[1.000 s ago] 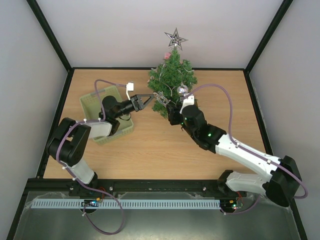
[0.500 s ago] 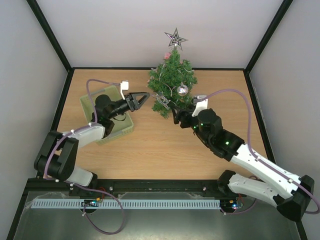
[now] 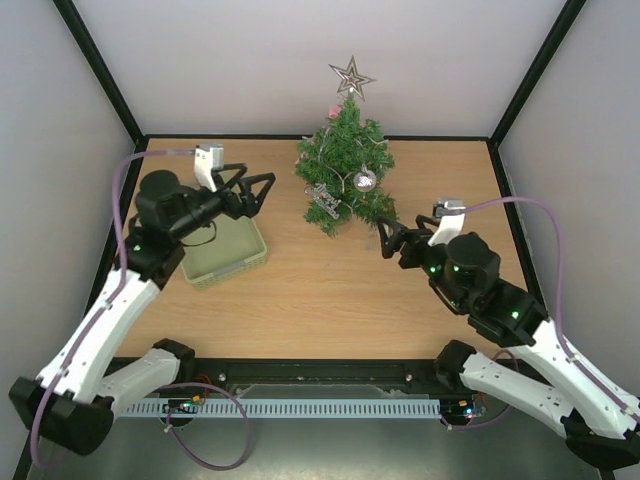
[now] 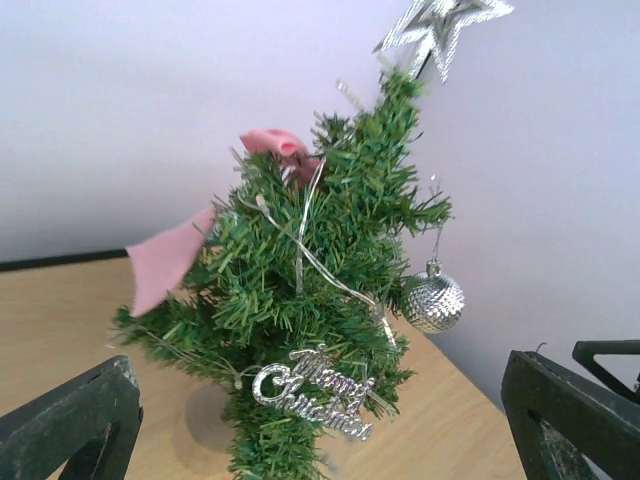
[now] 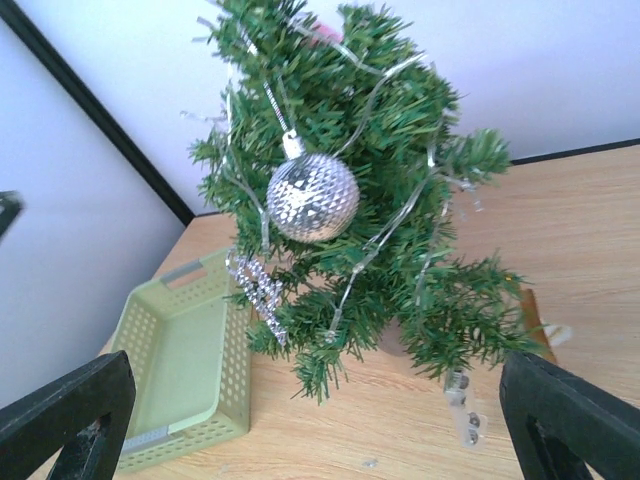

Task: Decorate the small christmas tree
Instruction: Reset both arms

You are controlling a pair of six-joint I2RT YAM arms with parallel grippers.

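Your left gripper point(image 3: 264, 189) hangs above the far end of the basket point(image 3: 228, 262), fingers spread wide with nothing between them; it points toward the tree point(image 3: 345, 165) and stands clear of it.

Your right gripper point(image 3: 384, 239) sits just off the tree's near right side, well above the table point(image 3: 300, 295); its fingers are likewise wide apart and grip nothing, and whether the tips brush the lowest branches cannot be told.

The tree stands upright at the far middle of the table, close to the back wall; the pale green basket lies to its left, apart from it.

Decorations seen on the tree:
- a silver star point(image 3: 351, 78) sits at the top;
- a pink ribbon point(image 4: 170, 262) is on the upper branches;
- a silver ball point(image 5: 312, 197) hangs by a thread on the right side;
- a silver "Merry Christmas" sign point(image 4: 312, 390) hangs low on the front;
- thin silver strands point(image 4: 305, 225) are draped across the branches.

A few small bits lie on the table beside the tree's foot in the right wrist view; they are too small to identify.
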